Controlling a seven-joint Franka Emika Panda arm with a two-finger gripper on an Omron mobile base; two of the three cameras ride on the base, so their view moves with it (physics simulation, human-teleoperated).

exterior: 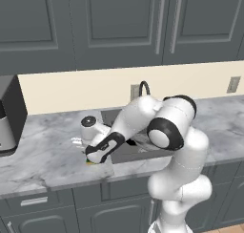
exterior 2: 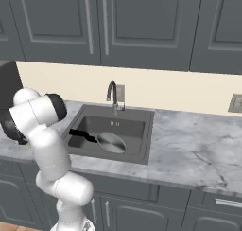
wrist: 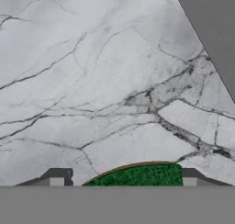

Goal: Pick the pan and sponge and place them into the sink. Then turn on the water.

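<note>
Writing: no readable brand, label or lettering could be made out on any surface.
Worktop (exterior: 43, 160): a grey-white marble slab with dark veining was seen, smooth and flat, running along the cream wall under dark grey panelled cabinets.
Sink (exterior 2: 137, 126): a dark grey rectangular basin was seen recessed into the worktop, with a dark curved gooseneck faucet (exterior 2: 112, 93) at its rear edge.
Pan (exterior 2: 110, 142): a round, shiny silver-grey metal pan was seen lying on the sink floor, its long wavy black handle pointing toward the basin's left wall.
Sponge (wrist: 140, 176): a green, coarse-textured top over a thin yellow layer was seen; in the hand view it was placed between the two fingertips, and in the left base view a bit of green and yellow (exterior: 89, 161) was seen under the hand, at the worktop's front edge just left of the sink.
Gripper (wrist: 120, 179): it was held low over the worktop with a dark fingertip on either side of the sponge; whether the sponge was actually pinched could not be told.
Outlets: a grey wall plate (exterior 2: 235, 103) was seen on the cream wall to the right, and another behind the faucet.
</note>
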